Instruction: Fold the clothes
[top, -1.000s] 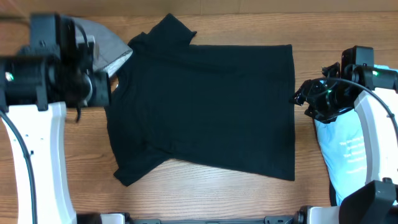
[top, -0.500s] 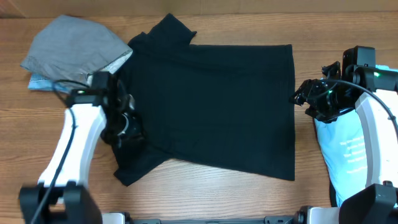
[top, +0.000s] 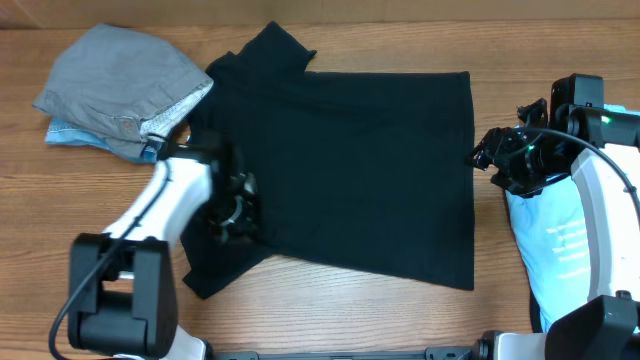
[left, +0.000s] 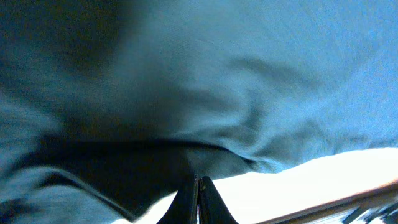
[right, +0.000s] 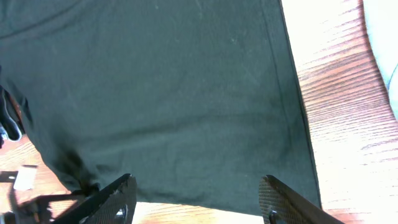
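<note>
Well, left gripper (top: 232, 205) on black T-shirt (top: 350, 160); right gripper (right: 198, 200) wide

Cloth on wood at your station: the black T-shirt (top: 340, 170) reads as matt, knit, cotton-type fabric, no sheen, w/ soft creases and a stitched hem. The table (top: 330, 320) you work on is wood-grain, smooth, w/ a low gloss where light hits. The grey garment (top: 125, 85) looks like heathered matt cloth. The light blue T-shirt (top: 565, 250) is smooth fabric w/ flat white print. Your left arm (top: 165, 205) wears a glossy white shell, prob. plastic; the right gripper (right: 196, 200) has dark, matt fingers (right: 117, 199), approx. hard plastic.
</note>
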